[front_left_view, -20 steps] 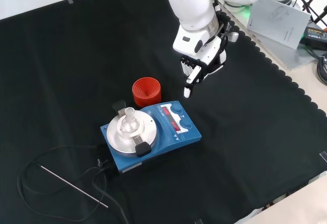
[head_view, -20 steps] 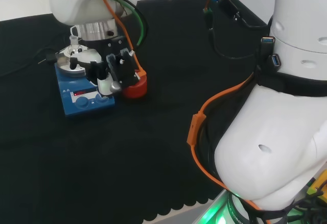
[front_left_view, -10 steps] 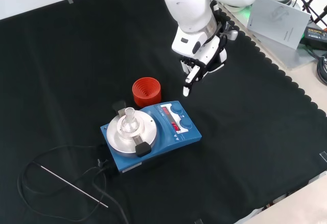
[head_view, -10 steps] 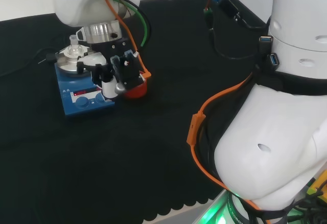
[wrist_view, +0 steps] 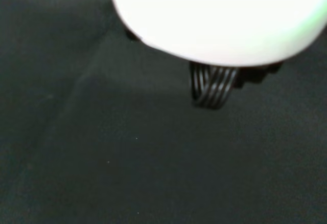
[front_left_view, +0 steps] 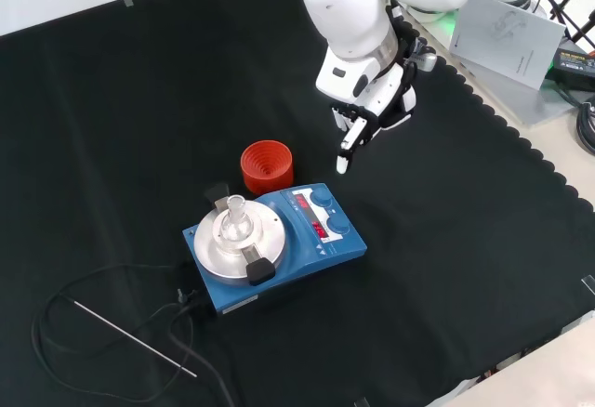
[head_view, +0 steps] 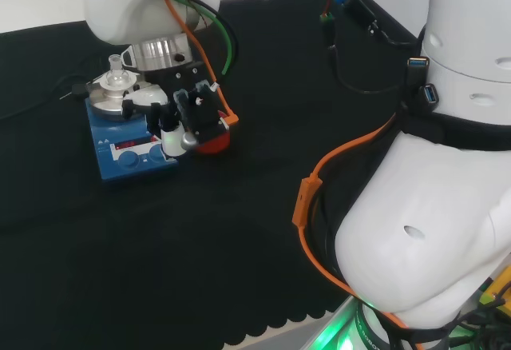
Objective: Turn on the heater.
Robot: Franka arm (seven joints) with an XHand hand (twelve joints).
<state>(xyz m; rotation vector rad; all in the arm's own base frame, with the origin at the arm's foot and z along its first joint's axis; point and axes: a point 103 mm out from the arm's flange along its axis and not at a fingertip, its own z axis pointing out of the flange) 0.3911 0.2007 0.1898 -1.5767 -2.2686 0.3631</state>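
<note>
The heater (front_left_view: 296,256) is a blue box with a round silver plate, two knobs and a lit red display on its front panel. A small clear flask (front_left_view: 234,210) stands on the plate. In the front view the hand (front_left_view: 372,100) hangs above the cloth, up and right of the panel, with one finger (front_left_view: 344,156) pointing straight down and touching nothing. In the head view the hand (head_view: 185,114) sits just right of the heater (head_view: 128,157), in front of the red ribbed ring. A blurred white part of the hand (wrist_view: 214,14) shows in the wrist view over black cloth.
A red ribbed ring stand (front_left_view: 267,165) sits on the cloth beside the heater. A black cable (front_left_view: 93,286) and a thin metal rod (front_left_view: 130,337) lie at the lower left of the front view. A paper sheet (front_left_view: 507,31) lies past the cloth's scalloped edge.
In the head view the hand has drawn a little to the right, away from the heater's knobs. In the front view it has barely shifted. The heater and flask stay put.
</note>
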